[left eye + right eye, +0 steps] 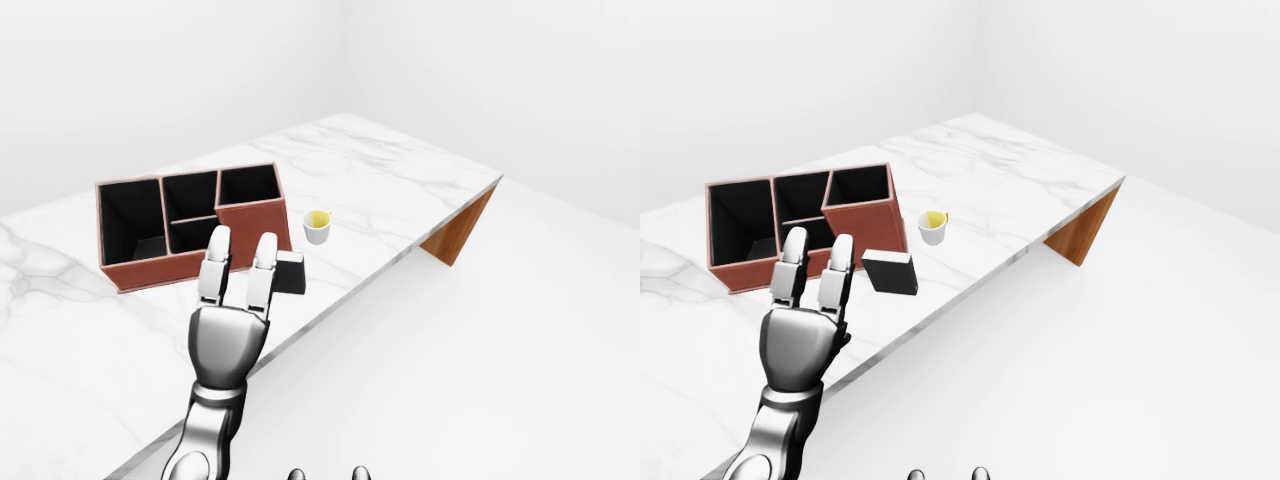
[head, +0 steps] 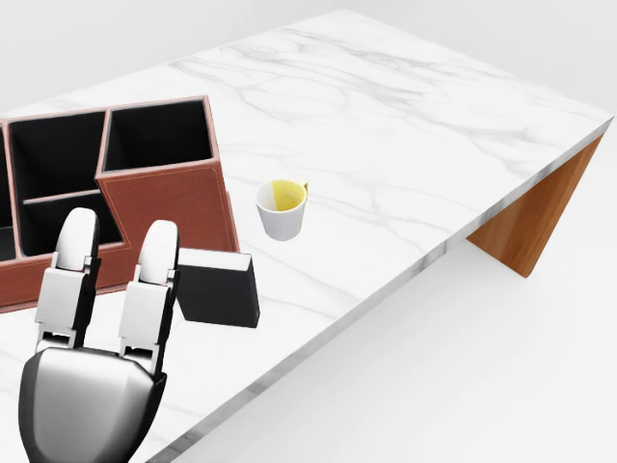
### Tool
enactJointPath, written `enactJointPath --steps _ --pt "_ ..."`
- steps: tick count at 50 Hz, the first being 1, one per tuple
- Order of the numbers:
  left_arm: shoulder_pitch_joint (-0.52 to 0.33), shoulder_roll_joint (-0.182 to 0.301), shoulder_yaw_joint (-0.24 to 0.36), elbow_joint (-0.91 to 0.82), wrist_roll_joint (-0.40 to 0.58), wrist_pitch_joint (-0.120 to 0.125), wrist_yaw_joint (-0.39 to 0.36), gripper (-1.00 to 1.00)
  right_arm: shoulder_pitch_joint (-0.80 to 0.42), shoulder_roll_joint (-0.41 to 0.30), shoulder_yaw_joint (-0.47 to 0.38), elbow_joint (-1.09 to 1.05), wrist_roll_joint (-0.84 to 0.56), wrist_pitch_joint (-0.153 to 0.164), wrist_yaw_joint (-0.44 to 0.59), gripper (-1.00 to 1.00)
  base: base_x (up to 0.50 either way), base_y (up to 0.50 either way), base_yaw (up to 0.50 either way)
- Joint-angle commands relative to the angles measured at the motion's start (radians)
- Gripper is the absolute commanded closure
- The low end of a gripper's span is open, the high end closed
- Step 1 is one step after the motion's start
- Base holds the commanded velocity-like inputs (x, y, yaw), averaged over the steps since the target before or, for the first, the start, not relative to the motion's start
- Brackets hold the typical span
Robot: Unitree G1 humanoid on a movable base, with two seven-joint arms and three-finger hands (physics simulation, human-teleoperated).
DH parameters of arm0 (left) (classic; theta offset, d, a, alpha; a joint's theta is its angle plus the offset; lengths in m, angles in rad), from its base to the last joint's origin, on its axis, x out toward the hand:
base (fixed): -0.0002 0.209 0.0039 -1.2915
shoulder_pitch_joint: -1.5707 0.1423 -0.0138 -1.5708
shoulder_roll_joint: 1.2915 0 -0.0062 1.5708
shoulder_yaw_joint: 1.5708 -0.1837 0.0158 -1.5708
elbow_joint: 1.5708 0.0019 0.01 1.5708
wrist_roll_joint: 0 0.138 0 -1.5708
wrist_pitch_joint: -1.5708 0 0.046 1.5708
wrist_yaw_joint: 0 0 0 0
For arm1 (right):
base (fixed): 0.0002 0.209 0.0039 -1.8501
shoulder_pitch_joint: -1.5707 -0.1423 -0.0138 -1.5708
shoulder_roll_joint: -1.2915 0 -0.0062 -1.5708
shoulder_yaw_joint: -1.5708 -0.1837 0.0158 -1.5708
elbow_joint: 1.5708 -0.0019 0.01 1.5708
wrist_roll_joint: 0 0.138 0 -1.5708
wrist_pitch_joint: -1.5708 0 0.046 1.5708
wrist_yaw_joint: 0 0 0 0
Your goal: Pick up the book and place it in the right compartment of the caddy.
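book (image 2: 218, 287): dark, stands upright on the marble table (image 2: 405, 125), just beside the caddy's tall right wall, toward 5 o'clock from it in the head view; cream page edge faces up.
caddy (image 2: 164, 198): brown, black inside, open top; right compartment (image 2: 157, 135) looks empty, at 11 o'clock from the book.
cup (image 2: 281, 209): white with yellow inside, at 1 o'clock from the book, apart from it.
left hand (image 2: 101, 328): fingers (image 2: 154, 275) straight and spread wide, holds nothing; sits at 9 o'clock of the book, fingertips near its left edge, contact cannot tell.
right hand (image 1: 325, 474): only fingertips at 6 o'clock edge of the left-eye view, state cannot tell.
step: reach for the book, no grasp yet.
how to do it well: shift the hand toward 3 o'clock over the book, close across its thin sides, lift clear above the tall wall before going to 11 o'clock.
risk: pushing the book into the cup or caddy wall.
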Motion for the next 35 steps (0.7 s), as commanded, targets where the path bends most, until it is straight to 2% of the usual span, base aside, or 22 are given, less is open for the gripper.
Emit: enactJointPath --steps 1,35 --pt "-0.001 0.0 0.0 0.0 -0.002 0.0 0.0 -1.0 0.002 0.001 0.0 -0.003 0.007 0.0 0.0 -1.0 0.0 0.0 0.0" --pt "0.01 0.002 -0.004 -0.015 0.014 0.0 0.0 -1.0 0.002 0.004 0.0 -0.005 0.0 0.0 0.0 -1.0 0.0 0.0 0.0"
